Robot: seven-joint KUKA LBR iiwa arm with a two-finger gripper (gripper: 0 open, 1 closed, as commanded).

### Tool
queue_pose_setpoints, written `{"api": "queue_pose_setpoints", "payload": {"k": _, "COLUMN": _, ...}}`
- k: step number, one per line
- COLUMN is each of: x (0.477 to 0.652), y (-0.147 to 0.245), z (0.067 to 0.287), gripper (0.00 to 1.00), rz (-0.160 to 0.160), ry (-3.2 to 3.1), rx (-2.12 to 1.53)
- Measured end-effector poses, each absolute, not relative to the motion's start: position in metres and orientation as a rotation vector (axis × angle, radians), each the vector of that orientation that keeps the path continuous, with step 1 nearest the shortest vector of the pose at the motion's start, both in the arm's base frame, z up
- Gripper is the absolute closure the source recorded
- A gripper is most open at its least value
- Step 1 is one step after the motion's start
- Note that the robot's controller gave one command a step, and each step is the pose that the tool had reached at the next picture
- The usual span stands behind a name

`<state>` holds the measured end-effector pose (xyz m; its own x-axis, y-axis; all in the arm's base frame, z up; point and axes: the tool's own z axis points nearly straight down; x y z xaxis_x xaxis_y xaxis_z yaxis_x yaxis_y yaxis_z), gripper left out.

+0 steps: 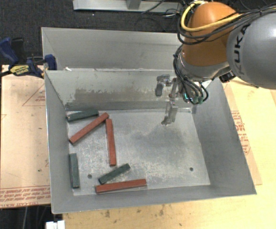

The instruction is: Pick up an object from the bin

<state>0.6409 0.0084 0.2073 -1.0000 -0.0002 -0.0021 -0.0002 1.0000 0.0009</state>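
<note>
a: which thing is the likely pick?

b: none is singled out yet. closest to the gripper [168,116] is the long red-brown rectangular bar [110,141]. it lies flat left of centre, running near to far. its far end comes close to the slanted red-brown bar [88,128], and i cannot tell whether they touch.

a: and around those?

b: a dark grey-green bar [82,115] lies by the far left corner and a second dark grey-green bar [74,170] runs along the left wall. a short dark bar [114,173] sits just beside a third red-brown bar [121,186] at the near wall. all are slim, matte and flat on the floor.

a: why is the gripper where it is?

b: it hangs over bare floor in the far right part of the grey metal bin [128,87], well apart from every bar. with nothing under it, i judge the pick has not begun. open or clenched, i cannot tell.

a: how would the long bar handle?

b: its long sides are free, so closing across the narrow width looks easiest. because it lies so flat, the grip would have to come right down to the floor.
</note>
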Motion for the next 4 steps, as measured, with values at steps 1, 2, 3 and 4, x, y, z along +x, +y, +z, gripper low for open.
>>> {"api": "queue_pose_setpoints", "payload": {"k": 1, "x": 0.618, "y": 0.048, "z": 0.162, "gripper": 0.0, "rz": -0.001, "ry": 3.132, "rx": -0.073}}
{"api": "queue_pose_setpoints", "payload": {"k": 2, "x": 0.61, "y": 0.059, "z": 0.096, "gripper": 0.0, "rz": 0.006, "ry": 3.136, "rx": 0.017}}
{"api": "queue_pose_setpoints", "payload": {"k": 3, "x": 0.592, "y": 0.074, "z": 0.08, "gripper": 0.0, "rz": -0.002, "ry": 3.147, "rx": 0.174}}
{"api": "queue_pose_setpoints", "payload": {"k": 4, "x": 0.546, "y": 0.098, "z": 0.1, "gripper": 0.0, "rz": 0.001, "ry": 3.138, "rx": 0.105}}
